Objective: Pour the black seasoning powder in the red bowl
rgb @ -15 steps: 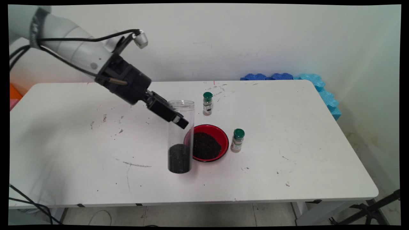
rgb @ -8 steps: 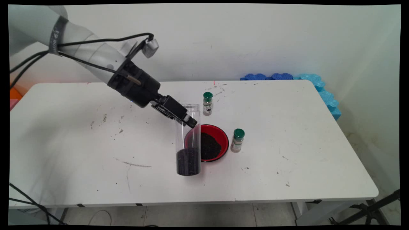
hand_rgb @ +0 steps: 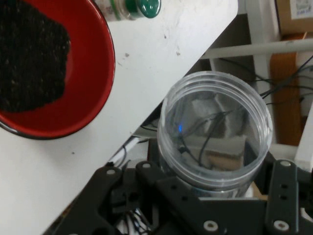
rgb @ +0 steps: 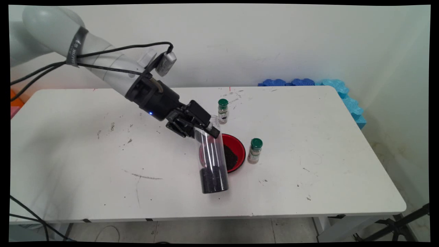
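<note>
We have the pincer (rgb: 205, 128) clamped on the upper part of a clear jar (rgb: 212, 157), which hangs tilted just off the table (rgb: 308, 178) with dark grains (rgb: 214, 179) in its bottom. Below the pincer, partly behind the jar, sits the red bowl (rgb: 238, 151). Our advice: keep the squeeze firm and any tipping slow, mouth over the bowl. The fingertips are hidden behind the jar; in the hand view the jar's contents cannot be made out.
</note>
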